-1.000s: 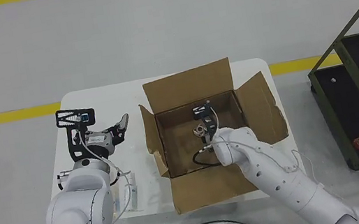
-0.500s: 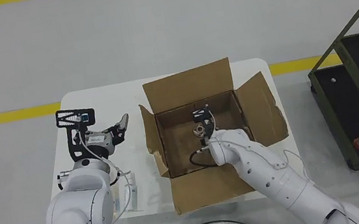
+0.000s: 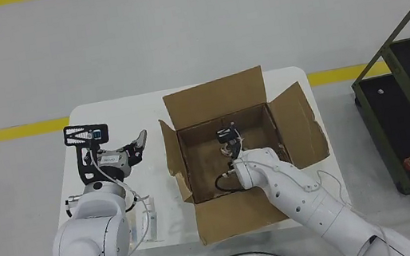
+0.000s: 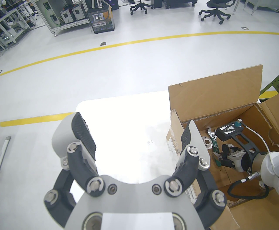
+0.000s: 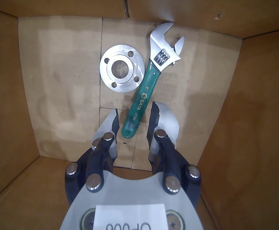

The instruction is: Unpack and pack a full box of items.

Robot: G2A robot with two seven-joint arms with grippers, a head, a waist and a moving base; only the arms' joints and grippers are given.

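Two items on the box (image 5: 250, 109) floor, per right wrist view: wrench (image 5: 143, 98) handle end between the right end effector's (image 5: 135, 111) spread fingers, flange (image 5: 139, 66) just beyond. Farther off, left end effector (image 4: 134, 125) spread above worktop (image 4: 122, 113). Since earlier, right arm (image 3: 295, 186) shifted slightly.

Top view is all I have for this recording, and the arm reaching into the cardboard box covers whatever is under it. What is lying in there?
Observer: An adjustable wrench with a green handle lies on the floor of the box.
Operator: Is that the only item?
Observer: No, a round metal flange with bolt holes lies flat right beside the wrench's handle.
Operator: Has the arm gripped the wrench?
Observer: Not yet. The right gripper is open, and the end of the handle sits between its two fingers with a gap on each side.
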